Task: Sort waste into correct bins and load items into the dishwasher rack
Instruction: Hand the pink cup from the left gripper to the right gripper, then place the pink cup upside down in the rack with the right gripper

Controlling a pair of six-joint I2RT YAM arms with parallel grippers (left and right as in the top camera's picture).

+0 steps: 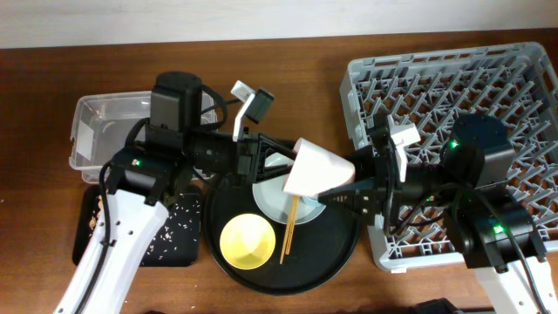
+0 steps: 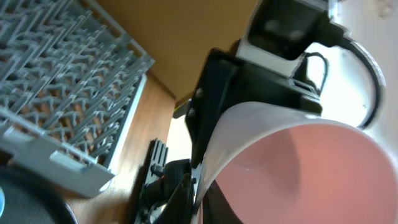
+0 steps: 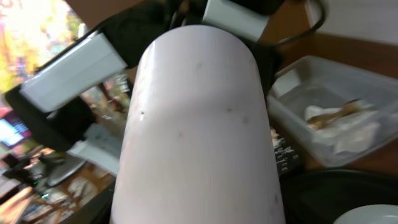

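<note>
The pink cup [image 1: 316, 170] hangs tilted above the round black tray, its mouth towards my left gripper [image 1: 272, 161]. In the left wrist view the cup's pink inside [image 2: 311, 168] fills the right side, and my left gripper [image 2: 202, 205] is shut on its rim, one finger inside and one outside. My right gripper [image 1: 342, 192] is at the cup's base. The cup's pale outer wall [image 3: 199, 124] fills the right wrist view and hides the fingers. The yellow bowl [image 1: 247, 242], the plate [image 1: 277, 202] and the chopsticks [image 1: 290, 228] lie on the round tray. The light blue cup is mostly hidden.
The grey dishwasher rack [image 1: 488, 87] stands at the right and shows in the left wrist view [image 2: 62, 81]. The clear tub [image 1: 109, 126] at the back left holds a napkin [image 3: 345, 127]. The shallow black tray [image 1: 174, 235] holds crumbs. The round black tray [image 1: 340, 253] is in the middle.
</note>
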